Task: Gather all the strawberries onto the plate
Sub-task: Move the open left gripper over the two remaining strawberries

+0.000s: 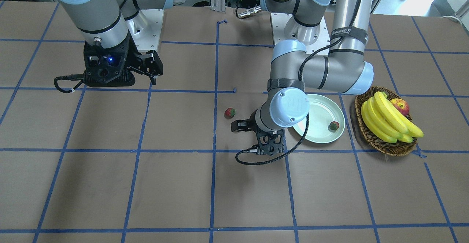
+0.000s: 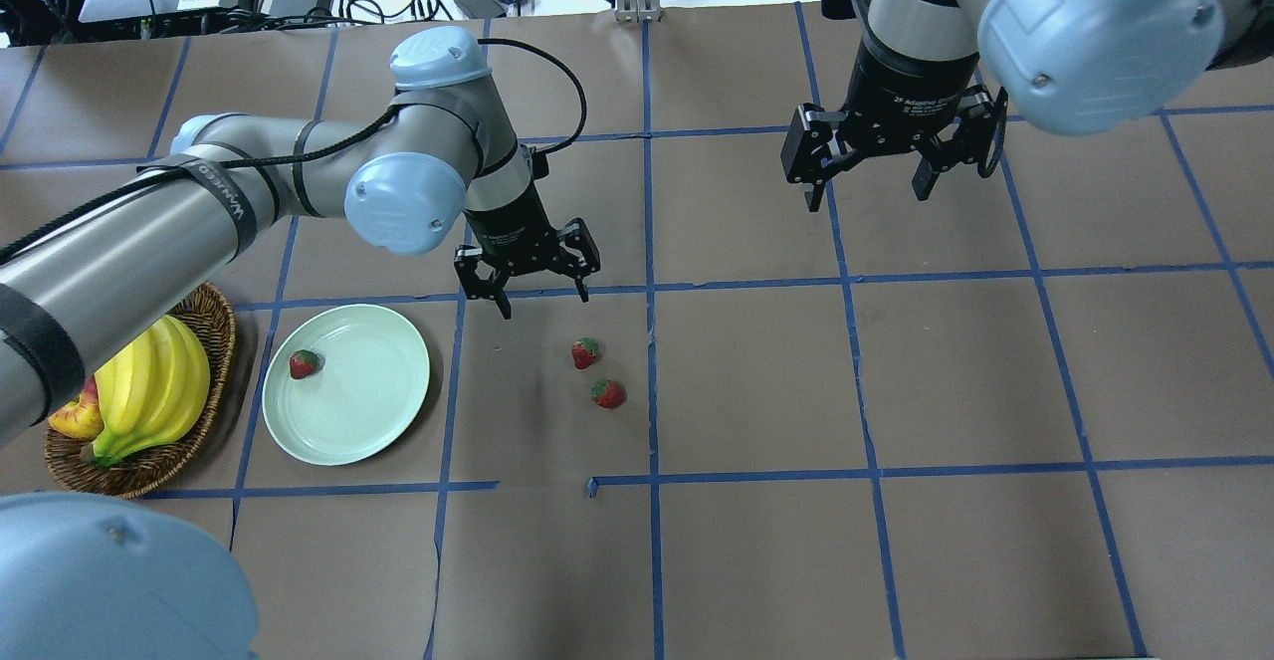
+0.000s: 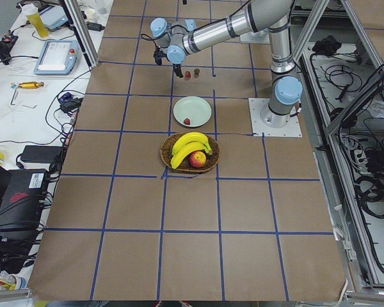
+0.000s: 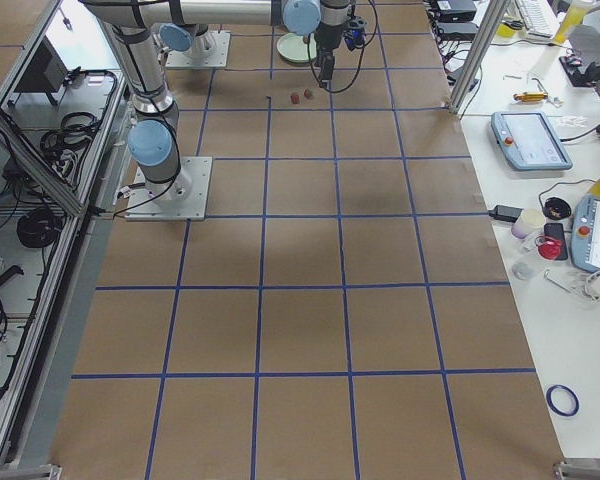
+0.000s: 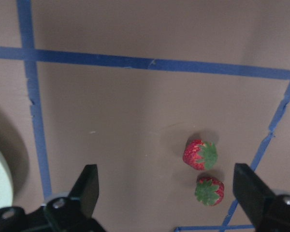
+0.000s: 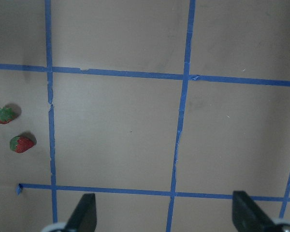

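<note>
One strawberry [image 2: 304, 364] lies on the left side of the pale green plate [image 2: 368, 391]. Two more strawberries [image 2: 585, 352] [image 2: 608, 394] lie side by side on the brown table, right of the plate. My left gripper [image 2: 542, 302] hangs open and empty above the table, just beyond these two and slightly left of them. In the left wrist view both berries [image 5: 200, 154] [image 5: 209, 190] sit between the fingers [image 5: 87, 188], nearer the right one. My right gripper [image 2: 868, 197] is open and empty, high over the far right of the table.
A brown wicker basket [image 2: 214, 336] with bananas [image 2: 154, 386] and a red-yellow apple [image 2: 75, 419] stands left of the plate. Blue tape lines grid the table. The left arm's elbow [image 1: 289, 107] overhangs part of the plate in the front view.
</note>
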